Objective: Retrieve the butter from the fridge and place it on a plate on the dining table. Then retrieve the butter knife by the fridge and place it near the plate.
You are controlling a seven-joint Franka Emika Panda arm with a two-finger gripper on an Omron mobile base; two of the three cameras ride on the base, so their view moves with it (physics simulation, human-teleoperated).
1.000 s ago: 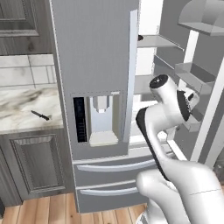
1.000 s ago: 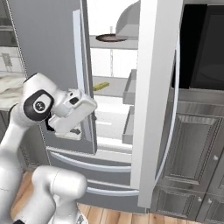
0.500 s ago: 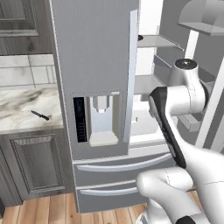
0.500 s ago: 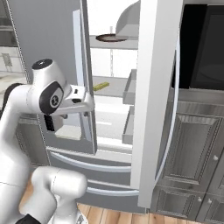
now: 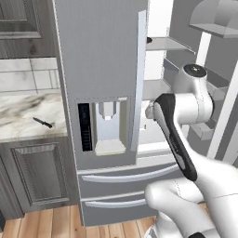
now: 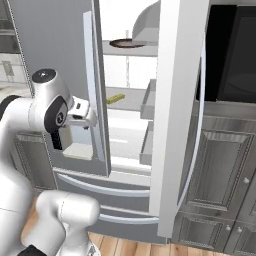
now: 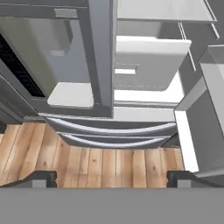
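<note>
The fridge (image 5: pixel 100 69) stood with its right door (image 6: pixel 175 115) swung wide and its left door (image 6: pixel 55 50) shut, so the only way in lay between the left door's edge and the open door. My pincer (image 7: pixel 111 177), jaws spread wide, hung in front of that gap, tilted down toward the bottom drawers (image 7: pixel 111 131) and the wooden floor (image 7: pixel 87 164). Inside, the shelf holding the butter (image 6: pixel 116 98) had open room above it, up to the next shelf carrying a dark dish (image 6: pixel 126 43). The bins (image 6: pixel 148 100) on the open door narrowed the right side. Far left, the butter knife (image 5: pixel 42 122) lay alone on the marble counter (image 5: pixel 28 116), with free space around it.
</note>
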